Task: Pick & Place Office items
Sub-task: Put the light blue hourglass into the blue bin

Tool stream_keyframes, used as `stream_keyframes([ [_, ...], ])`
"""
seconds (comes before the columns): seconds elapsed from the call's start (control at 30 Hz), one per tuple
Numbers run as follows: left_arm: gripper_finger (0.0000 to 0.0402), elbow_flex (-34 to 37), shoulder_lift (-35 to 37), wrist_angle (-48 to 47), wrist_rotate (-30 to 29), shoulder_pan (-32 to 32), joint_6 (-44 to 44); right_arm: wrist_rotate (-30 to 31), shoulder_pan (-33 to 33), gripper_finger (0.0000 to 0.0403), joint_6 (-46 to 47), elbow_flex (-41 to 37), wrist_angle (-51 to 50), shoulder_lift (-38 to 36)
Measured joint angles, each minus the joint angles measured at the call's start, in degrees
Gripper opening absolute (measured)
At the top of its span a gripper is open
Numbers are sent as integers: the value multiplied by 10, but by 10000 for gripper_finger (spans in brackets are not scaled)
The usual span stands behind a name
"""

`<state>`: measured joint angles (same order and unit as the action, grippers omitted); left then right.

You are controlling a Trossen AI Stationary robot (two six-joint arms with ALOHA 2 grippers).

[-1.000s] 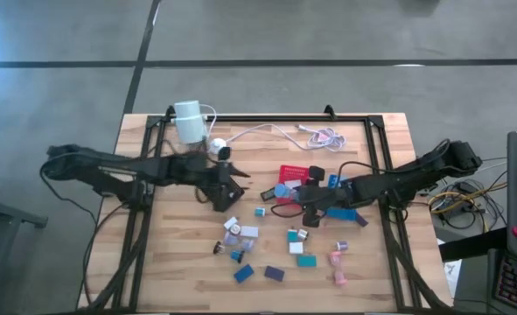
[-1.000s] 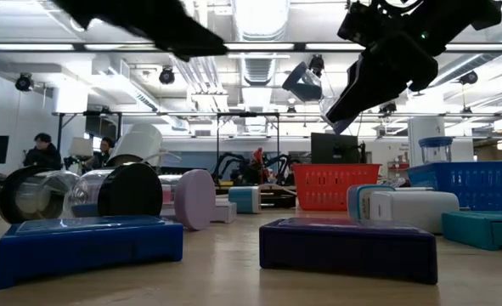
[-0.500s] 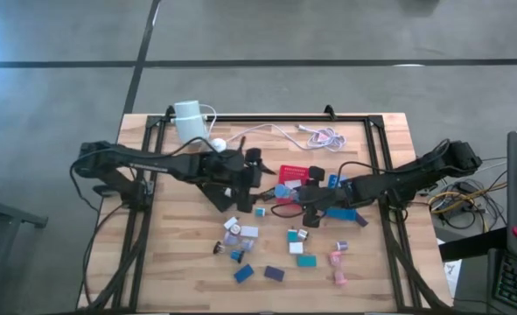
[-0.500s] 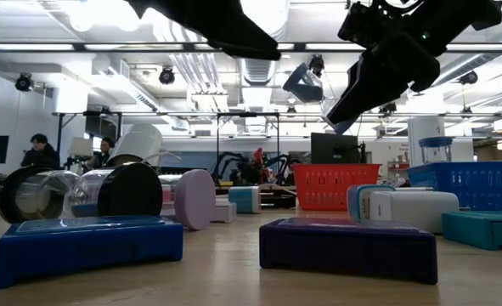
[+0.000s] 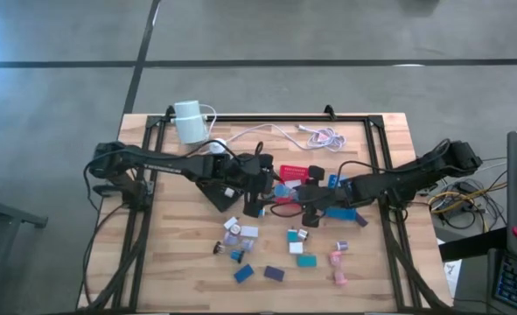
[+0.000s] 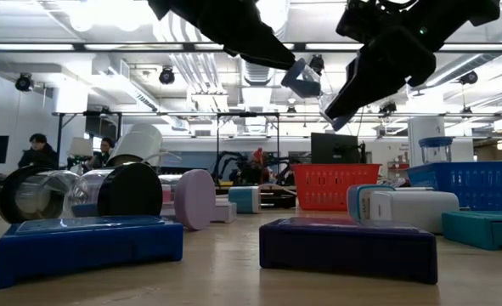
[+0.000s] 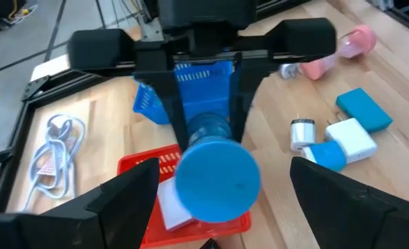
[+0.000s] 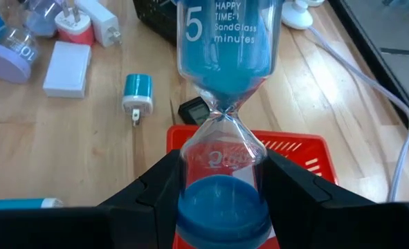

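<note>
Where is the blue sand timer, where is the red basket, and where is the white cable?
blue sand timer (image 8: pixel 223 114), right wrist view, on its narrow glass waist.
red basket (image 8: pixel 297 149), right wrist view, on its slotted floor beside the timer.
white cable (image 7: pixel 57 155), left wrist view, on the coiled bundle.

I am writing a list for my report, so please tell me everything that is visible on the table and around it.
sand timer: one, blue, by the red tray
office items: about twenty, teal, blue, purple, white, pink, scattered mid-table
red tray: one, table centre
blue tray: one, beside it
white cylinder: one, back edge, with white cable
people: two, far room
left gripper: fingers open, near timer
right gripper: fingers holding timer
</note>
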<state>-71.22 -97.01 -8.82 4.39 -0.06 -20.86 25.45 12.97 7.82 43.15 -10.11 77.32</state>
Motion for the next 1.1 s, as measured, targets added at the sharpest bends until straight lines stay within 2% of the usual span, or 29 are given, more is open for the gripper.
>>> stream_keyframes([
  [0.43, 325, 1, -12, 6, 1, 0, -17, 1, 0, 158, 8, 3, 6, 0],
  [0.57, 293, 1, -12, 15, 1, 1, -17, 1, 0, 158, 6, 3, 6, 0],
  [0.8, 203, 1, -12, 18, -1, 1, -17, 0, 0, 158, 4, 3, 8, 0],
  [1.1, 199, 1, -11, 13, -5, 1, -34, 2, 0, 158, -2, 3, 15, 1],
])
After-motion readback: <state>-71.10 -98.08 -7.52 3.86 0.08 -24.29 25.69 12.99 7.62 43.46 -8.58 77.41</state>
